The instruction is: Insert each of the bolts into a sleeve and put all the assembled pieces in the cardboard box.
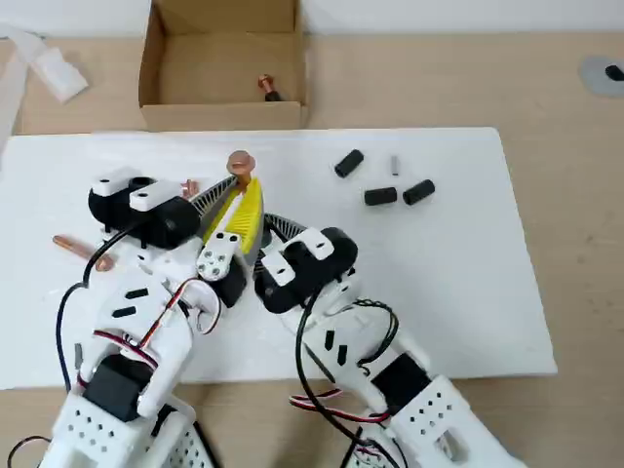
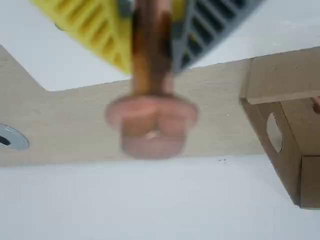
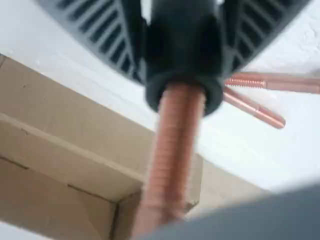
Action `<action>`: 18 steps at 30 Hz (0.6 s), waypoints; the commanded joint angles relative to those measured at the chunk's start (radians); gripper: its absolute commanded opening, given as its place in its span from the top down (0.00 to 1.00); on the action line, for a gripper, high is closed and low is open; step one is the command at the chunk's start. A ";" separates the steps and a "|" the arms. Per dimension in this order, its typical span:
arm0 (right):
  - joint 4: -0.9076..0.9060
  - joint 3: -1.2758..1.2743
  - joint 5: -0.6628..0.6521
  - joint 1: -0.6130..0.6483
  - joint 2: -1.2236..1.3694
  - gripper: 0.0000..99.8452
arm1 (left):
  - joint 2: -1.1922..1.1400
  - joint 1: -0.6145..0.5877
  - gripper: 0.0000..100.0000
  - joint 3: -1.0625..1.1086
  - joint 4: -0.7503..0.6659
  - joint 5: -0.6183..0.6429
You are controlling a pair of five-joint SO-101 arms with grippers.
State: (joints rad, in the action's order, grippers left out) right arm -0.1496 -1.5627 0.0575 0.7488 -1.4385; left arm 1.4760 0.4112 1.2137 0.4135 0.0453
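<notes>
Robotics lab bench, by the look of it. Evidence: two white plastic arms [image 1: 136, 380] at the near edge of a wooden surface [image 1: 565, 195], exposed wiring [image 1: 299, 366], a white sheet [image 1: 468, 292] as work mat, and a cable grommet [image 1: 603, 73] at the far right corner. Loose hardware: copper bolt [image 1: 78, 246], black sleeves [image 1: 380, 196], cardboard box [image 1: 151, 68] at the far edge.

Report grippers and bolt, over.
Left gripper shut on bolt. Right gripper shut on black sleeve, bolt shaft through it. One assembled piece in cardboard box. Path looks open.
</notes>
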 commanded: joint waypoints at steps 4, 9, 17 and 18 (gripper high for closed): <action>0.025 0.005 -0.003 -0.016 -0.024 0.99 | 0.005 0.000 0.99 0.005 -0.028 0.005; 0.026 0.008 0.055 -0.016 -0.024 0.99 | 0.005 0.003 0.99 0.005 -0.028 0.040; 0.026 0.008 0.077 -0.018 -0.024 0.99 | 0.005 0.002 0.99 0.028 -0.018 0.124; 0.026 0.008 0.077 -0.018 -0.024 0.99 | 0.005 0.002 0.99 0.031 -0.018 0.124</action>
State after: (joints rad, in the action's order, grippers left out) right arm -0.1511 -1.5643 0.1250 0.7472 -1.4369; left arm 1.4760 0.4081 1.2413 0.4043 0.1588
